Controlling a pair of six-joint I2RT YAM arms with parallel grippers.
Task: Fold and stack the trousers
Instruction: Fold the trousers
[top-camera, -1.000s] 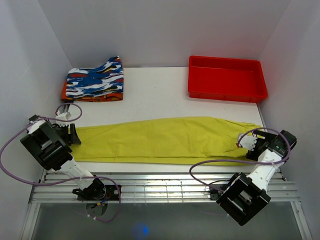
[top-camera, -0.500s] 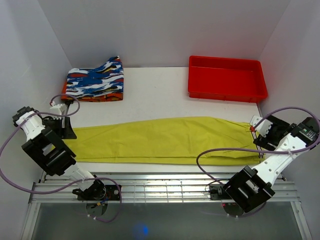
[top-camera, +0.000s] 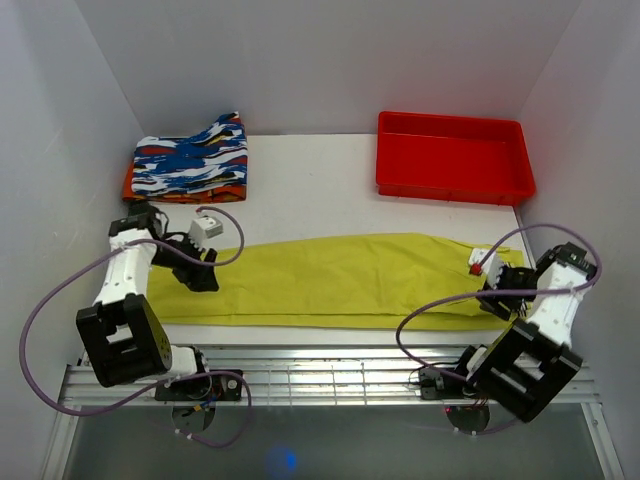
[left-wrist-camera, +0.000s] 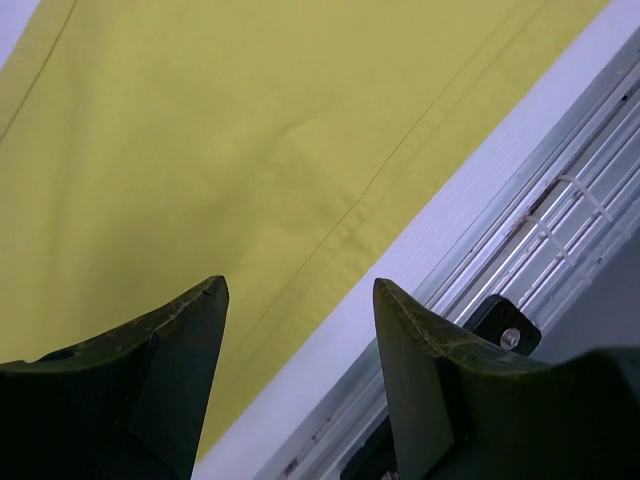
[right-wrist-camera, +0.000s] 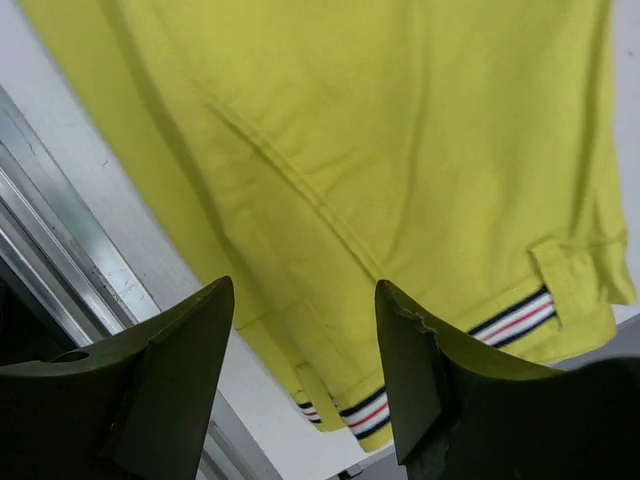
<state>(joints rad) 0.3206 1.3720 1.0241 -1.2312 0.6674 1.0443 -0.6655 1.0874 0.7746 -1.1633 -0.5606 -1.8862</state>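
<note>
The yellow-green trousers (top-camera: 340, 280) lie flat and stretched out left to right across the near part of the table. My left gripper (top-camera: 205, 282) hovers over their left end, open and empty; its wrist view shows the cloth (left-wrist-camera: 230, 160) and its near hem under the jaws. My right gripper (top-camera: 492, 300) hovers over the waist end at the right, open and empty. Its wrist view shows the waist (right-wrist-camera: 400, 180) with the dark, white and red striped band (right-wrist-camera: 512, 320) between and past the fingers.
A folded blue, white, black and orange patterned garment (top-camera: 188, 160) lies at the back left. A red tray (top-camera: 452, 156) stands at the back right. A metal rail frame (top-camera: 330, 375) runs along the near table edge. White walls close in on both sides.
Both arms have swung inward from the table's sides. The left gripper has moved right over the trousers' left end and the right gripper left over the waist end. The trousers lie as before.
</note>
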